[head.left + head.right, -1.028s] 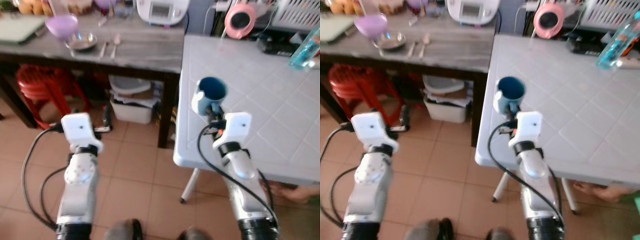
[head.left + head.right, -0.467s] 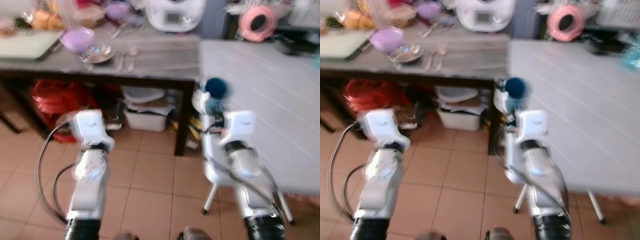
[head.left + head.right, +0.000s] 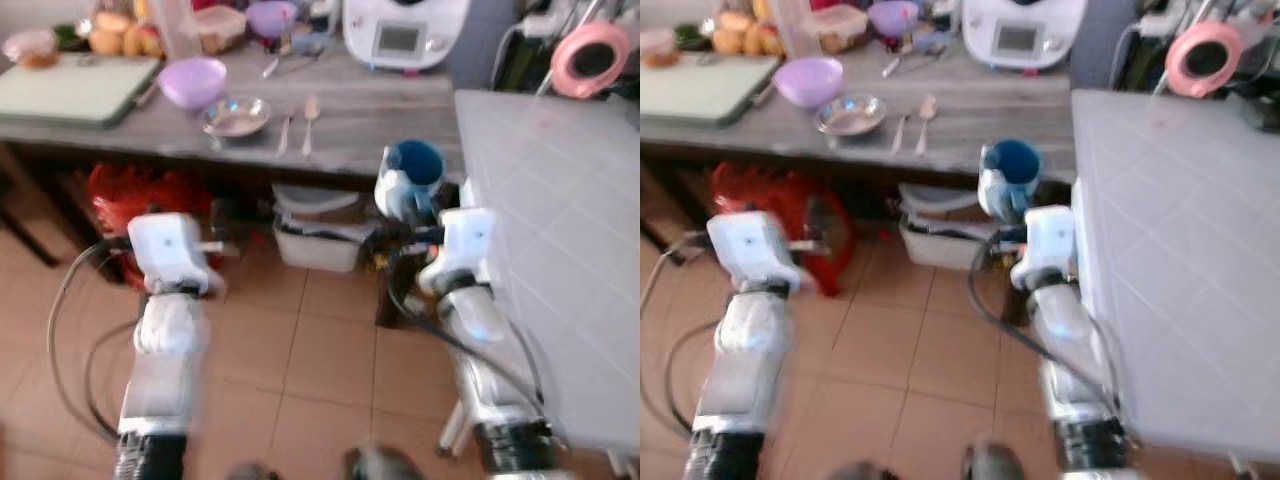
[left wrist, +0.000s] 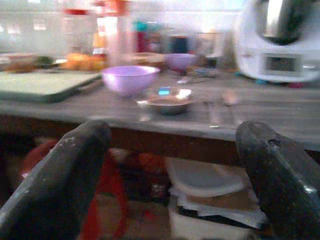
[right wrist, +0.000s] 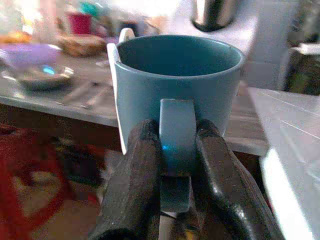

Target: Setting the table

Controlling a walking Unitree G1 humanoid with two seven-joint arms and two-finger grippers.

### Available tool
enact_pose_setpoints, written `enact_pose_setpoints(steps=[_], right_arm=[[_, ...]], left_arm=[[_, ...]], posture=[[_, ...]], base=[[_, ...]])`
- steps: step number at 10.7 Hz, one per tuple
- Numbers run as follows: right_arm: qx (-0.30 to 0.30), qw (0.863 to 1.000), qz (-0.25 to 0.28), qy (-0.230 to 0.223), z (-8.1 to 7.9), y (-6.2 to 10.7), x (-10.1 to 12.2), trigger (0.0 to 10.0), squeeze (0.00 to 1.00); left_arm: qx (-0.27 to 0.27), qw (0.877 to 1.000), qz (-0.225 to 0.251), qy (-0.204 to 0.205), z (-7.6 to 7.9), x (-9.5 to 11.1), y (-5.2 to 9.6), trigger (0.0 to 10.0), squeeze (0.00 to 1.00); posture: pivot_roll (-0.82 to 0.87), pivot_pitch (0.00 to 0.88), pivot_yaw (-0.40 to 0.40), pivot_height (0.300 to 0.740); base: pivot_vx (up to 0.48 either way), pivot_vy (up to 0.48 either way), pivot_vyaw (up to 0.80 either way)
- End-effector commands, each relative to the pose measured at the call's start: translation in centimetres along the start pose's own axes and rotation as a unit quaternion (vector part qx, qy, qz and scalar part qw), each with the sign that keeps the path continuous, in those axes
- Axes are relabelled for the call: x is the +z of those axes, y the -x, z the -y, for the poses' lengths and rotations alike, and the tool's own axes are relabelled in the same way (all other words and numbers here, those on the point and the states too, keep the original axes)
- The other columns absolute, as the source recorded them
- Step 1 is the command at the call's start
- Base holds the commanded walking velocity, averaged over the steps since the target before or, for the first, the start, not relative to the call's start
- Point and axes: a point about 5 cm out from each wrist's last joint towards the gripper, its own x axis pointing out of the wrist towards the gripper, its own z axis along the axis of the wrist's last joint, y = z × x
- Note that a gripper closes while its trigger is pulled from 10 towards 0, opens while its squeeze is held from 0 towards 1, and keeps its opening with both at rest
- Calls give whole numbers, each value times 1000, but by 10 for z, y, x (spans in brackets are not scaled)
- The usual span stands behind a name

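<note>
A grey wooden counter (image 3: 340, 140) at twelve o'clock carries one purple bowl (image 3: 193, 80), one steel dish (image 3: 236, 116), one fork and one spoon (image 3: 298, 122). The left gripper (image 4: 175, 170) hangs low at ten o'clock, fingers spread, holding nothing. The right gripper (image 5: 176, 165) pinches the handle of one blue mug (image 3: 410, 178), upright, mouth up, handle toward the wrist, beside the white table (image 3: 560, 230).

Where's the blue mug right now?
The blue mug is held upright by its handle in the right tool, in front of the grey counter.
</note>
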Motion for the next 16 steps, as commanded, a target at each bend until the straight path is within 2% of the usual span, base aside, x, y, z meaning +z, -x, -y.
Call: enact_pose_setpoints(steps=[1,6,10,12,14,16], right_arm=[[11,1000,28,-9,-8,-4,12,10000,0],[-61,996,47,37,6,-9,22,10000,0],[-43,996,61,49,1,-11,26,10000,0],[-52,995,68,50,3,-12,29,10000,0],[-62,995,66,40,5,-13,27,10000,0],[-49,996,67,37,3,-12,28,10000,0]], left_arm=[[14,1000,7,-14,-9,3,1,10000,0],[-11,1000,12,-14,5,4,5,10000,0],[-2,1000,7,2,2,4,6,10000,0],[-2,1000,12,1,4,7,6,10000,0],[-2,1000,15,8,5,9,6,10000,0],[17,1000,20,9,0,12,9,10000,0]], posture=[[-8,72,4,740],[-13,71,6,740],[-9,73,3,740],[-9,72,2,740],[-9,71,0,740],[-9,75,-3,740]], base=[[480,0,0],[480,0,0],[477,0,0],[465,0,659],[461,0,0],[0,0,0]])
